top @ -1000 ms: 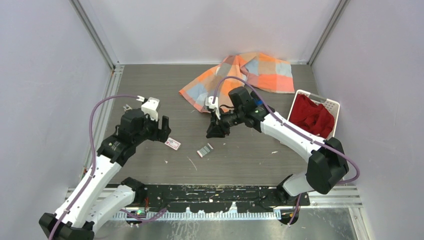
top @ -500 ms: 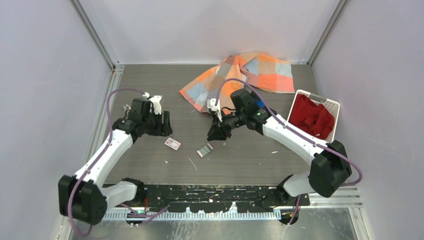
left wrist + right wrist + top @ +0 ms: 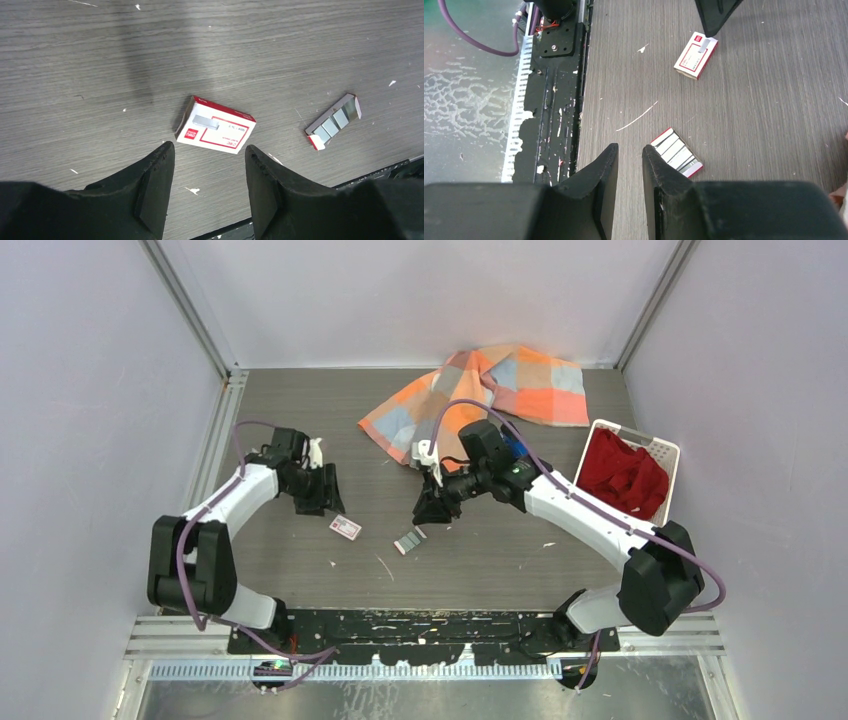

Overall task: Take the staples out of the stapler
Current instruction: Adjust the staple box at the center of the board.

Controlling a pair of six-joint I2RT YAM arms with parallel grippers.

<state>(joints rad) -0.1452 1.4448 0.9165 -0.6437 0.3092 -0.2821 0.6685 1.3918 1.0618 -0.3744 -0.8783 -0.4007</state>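
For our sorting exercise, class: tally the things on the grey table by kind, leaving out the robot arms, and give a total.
Cloths: 2 (orange-and-blue checked cloth, red cloth)
Baskets: 1 (white plastic basket)
Staple containers: 2 (closed white-and-red cardboard box, open red-and-white tray of grey staple strips)
Total: 5

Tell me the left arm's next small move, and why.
Probably lower the left gripper onto the white-and-red box: its fingers are open, and the box lies flat on the table just ahead, roughly centred between them, untouched.
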